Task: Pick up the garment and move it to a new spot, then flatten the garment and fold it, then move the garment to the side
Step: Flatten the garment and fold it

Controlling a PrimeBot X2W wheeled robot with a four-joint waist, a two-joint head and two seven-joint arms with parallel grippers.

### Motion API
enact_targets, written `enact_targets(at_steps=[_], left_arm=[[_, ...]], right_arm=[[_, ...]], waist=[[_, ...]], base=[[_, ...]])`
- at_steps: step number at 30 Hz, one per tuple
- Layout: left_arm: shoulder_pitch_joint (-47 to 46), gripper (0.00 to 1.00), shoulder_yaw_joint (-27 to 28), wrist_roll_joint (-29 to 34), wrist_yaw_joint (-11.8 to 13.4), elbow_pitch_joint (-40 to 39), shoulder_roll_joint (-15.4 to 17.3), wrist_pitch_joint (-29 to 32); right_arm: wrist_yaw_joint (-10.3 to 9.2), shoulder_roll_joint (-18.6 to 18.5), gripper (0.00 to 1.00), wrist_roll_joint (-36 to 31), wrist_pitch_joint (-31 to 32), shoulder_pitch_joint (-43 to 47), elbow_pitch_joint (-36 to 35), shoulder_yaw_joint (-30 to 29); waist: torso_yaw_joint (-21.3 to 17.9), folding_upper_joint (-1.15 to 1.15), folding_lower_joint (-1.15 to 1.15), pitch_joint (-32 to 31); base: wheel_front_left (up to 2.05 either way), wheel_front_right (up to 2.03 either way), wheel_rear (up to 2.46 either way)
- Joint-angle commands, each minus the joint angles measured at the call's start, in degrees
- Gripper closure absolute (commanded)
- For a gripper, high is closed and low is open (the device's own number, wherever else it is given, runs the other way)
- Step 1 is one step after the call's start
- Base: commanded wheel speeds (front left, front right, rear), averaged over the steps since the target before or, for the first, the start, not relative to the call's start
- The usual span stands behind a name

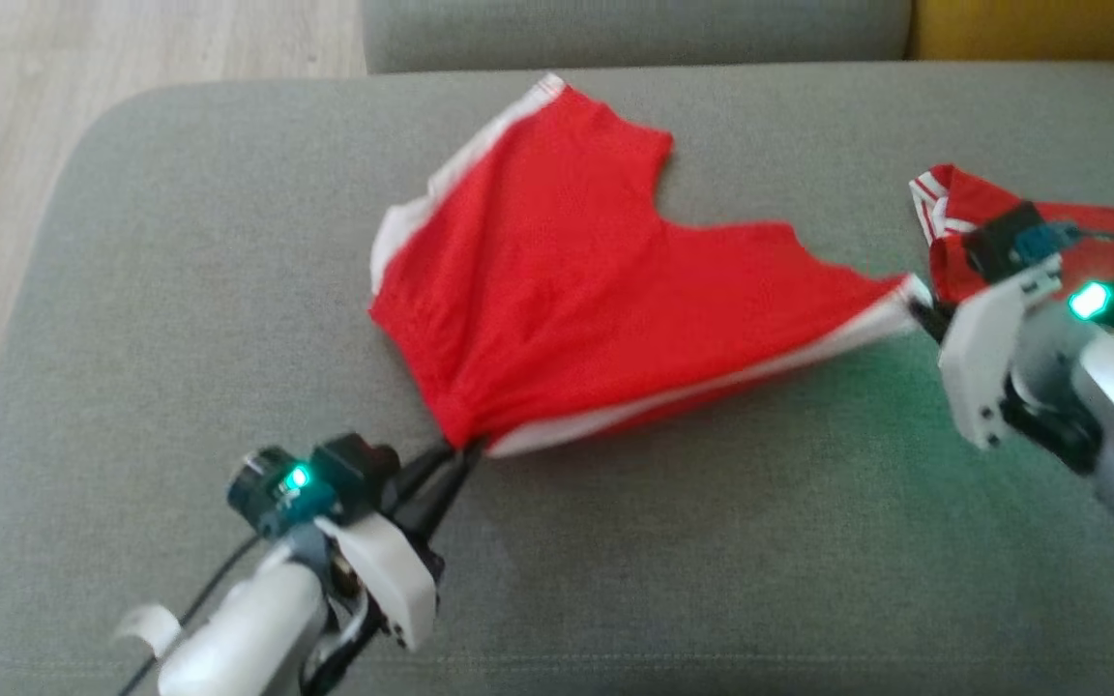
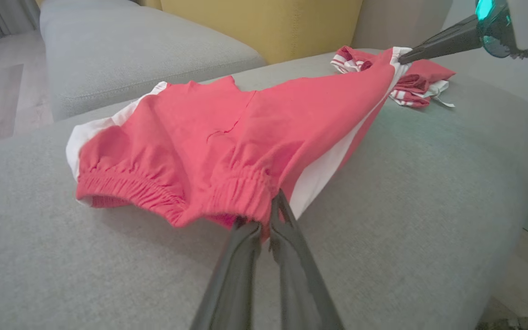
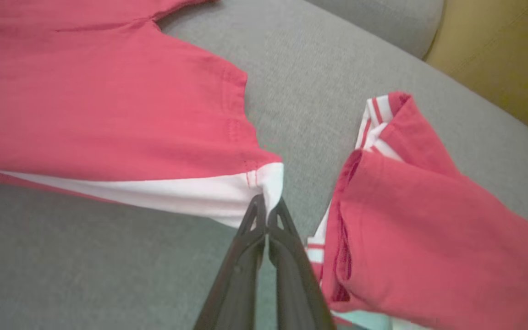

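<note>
Red shorts with white side stripes (image 1: 557, 280) lie spread on the grey cushion (image 1: 228, 242), stretched between both grippers. My left gripper (image 1: 460, 452) is shut on the elastic waistband corner (image 2: 250, 201) at the near edge. My right gripper (image 1: 920, 307) is shut on the white-striped leg hem corner (image 3: 266, 183) and holds it slightly raised. In the left wrist view the right gripper's fingers (image 2: 438, 43) reach in from the upper right.
A second red garment with red-and-white striped trim (image 1: 1002, 232) lies crumpled at the cushion's right, close to my right gripper. Another grey cushion (image 1: 634, 29) and a yellow one (image 1: 1040, 29) stand behind. Wooden floor (image 1: 83, 58) lies beyond the left edge.
</note>
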Motion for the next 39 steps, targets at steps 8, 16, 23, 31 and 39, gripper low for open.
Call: enact_targets(at_steps=[8, 16, 23, 31, 39], left_arm=[[2.46, 1.0, -2.83, -2.1, 0.08, -3.75, 1.63, 0.94], [6.09, 1.0, -6.61, -3.97, 0.09, -9.49, 2.4, 4.26], [2.44, 1.0, -3.59, -5.77, 1.46, -13.68, 1.93, 4.9], [-4.21, 1.0, -2.03, -7.26, 0.95, -11.78, -0.16, 4.39], [-11.65, 1.0, -1.97, -8.17, 0.4, -6.09, -2.83, 2.75]], right_arm=[[0.36, -11.53, 1.0, 6.91, 11.23, 6.15, -12.19, 1.88], [0.36, -19.33, 1.0, 12.07, 20.62, 11.09, -23.51, -1.82], [0.36, -17.57, 1.0, 8.66, 22.87, 6.38, -27.31, -11.67], [0.36, -11.27, 1.0, 3.83, 28.27, -3.33, -23.46, -16.13], [0.36, -6.22, 1.0, 0.27, 29.61, -12.06, -15.91, -16.37]], waist=[[0.93, 0.0, 0.0, -3.21], [2.29, 0.0, 0.0, -4.45], [5.86, 0.0, 0.0, -1.36], [11.16, 0.0, 0.0, 3.79], [15.17, 0.0, 0.0, 9.02]], base=[[0.0, 0.0, 0.0], [0.0, 0.0, 0.0], [0.0, 0.0, 0.0], [0.0, 0.0, 0.0], [0.0, 0.0, 0.0]])
